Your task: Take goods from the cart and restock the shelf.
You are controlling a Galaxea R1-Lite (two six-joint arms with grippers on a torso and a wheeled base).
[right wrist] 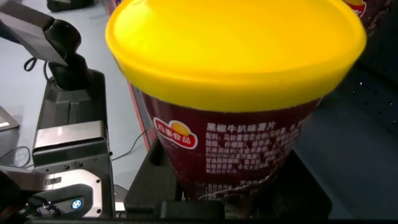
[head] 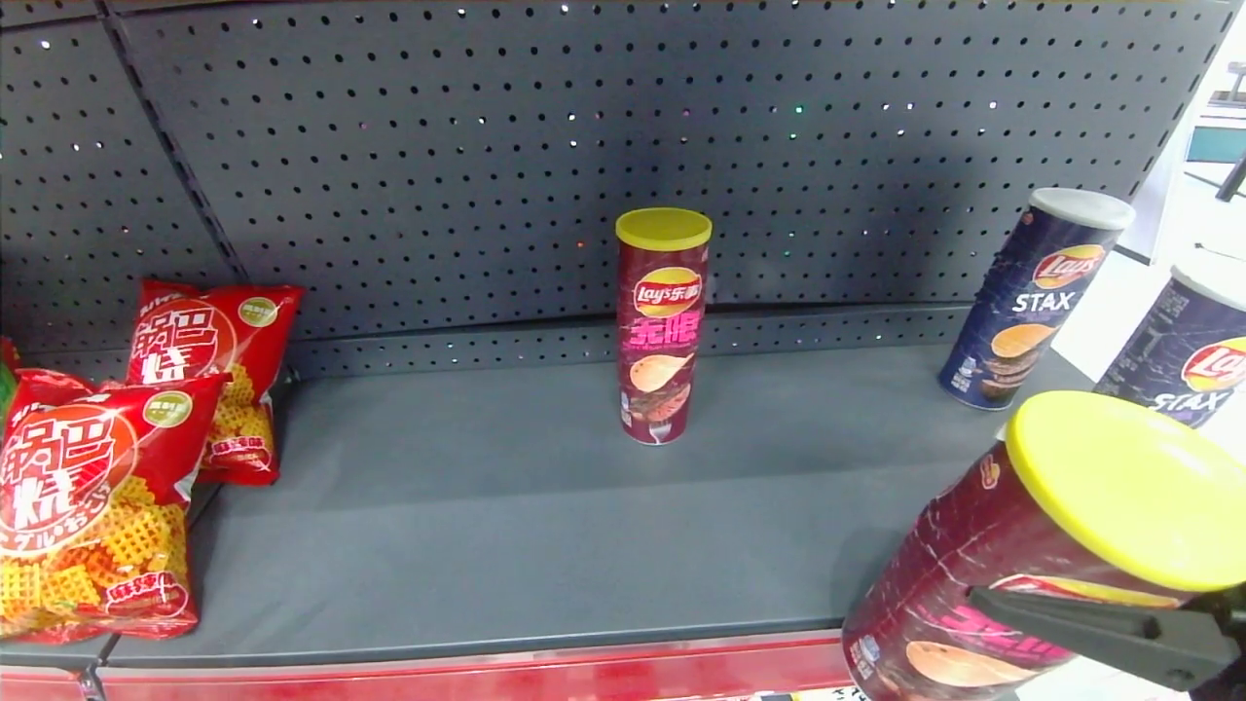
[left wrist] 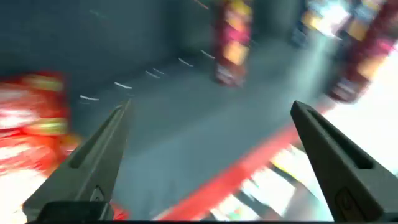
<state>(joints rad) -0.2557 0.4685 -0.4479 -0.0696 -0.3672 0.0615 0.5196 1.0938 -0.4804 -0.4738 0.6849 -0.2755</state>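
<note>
A dark red chip can (head: 983,574) with a yellow lid (head: 1129,487) hangs tilted in front of the shelf's right front corner, and my right gripper (head: 1022,611) is shut on its body. The right wrist view looks down on that can (right wrist: 239,152) and its lid (right wrist: 236,43), which hide the fingers. A matching dark red can (head: 662,331) stands upright mid-shelf near the back wall. My left gripper (left wrist: 211,109) is open with nothing in it, facing the grey shelf (left wrist: 186,130) from the front; the standing can (left wrist: 230,43) is far beyond it.
Two red snack bags (head: 92,506) (head: 219,375) lie at the shelf's left end. Two blue chip cans (head: 1037,297) (head: 1183,355) stand at the right end. The grey shelf board (head: 487,506) has a pegboard back wall (head: 584,146) and a red front lip (head: 438,677).
</note>
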